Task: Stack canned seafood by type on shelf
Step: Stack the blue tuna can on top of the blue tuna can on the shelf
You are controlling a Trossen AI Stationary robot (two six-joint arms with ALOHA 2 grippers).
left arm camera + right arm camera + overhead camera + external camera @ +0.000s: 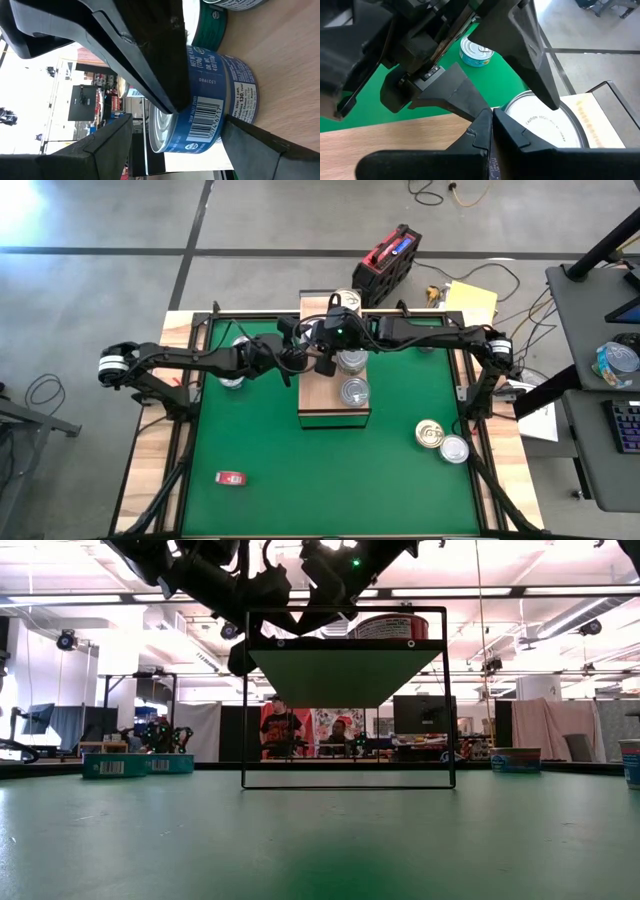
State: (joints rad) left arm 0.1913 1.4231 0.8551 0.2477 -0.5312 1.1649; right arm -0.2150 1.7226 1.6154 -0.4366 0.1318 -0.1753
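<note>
Green mat [330, 470] carries the shelf [334, 414], long axis front-to-back; left pincer [175, 135] straddles a blue can [210, 107] wide.

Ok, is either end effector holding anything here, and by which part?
Nothing appears held. The left end effector stands open around a blue-labelled tin on the shelf, a gap showing beside its rim; the right end effector is shut, empty.

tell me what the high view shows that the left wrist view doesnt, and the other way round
Only the high view shows the green mat, two loose cans at its right, a small red object, and both arms meeting over the shelf. Only the left wrist view shows a blue can's label and barcode between the open left hand's fingers. Both show cans standing on the wooden shelf.
</note>
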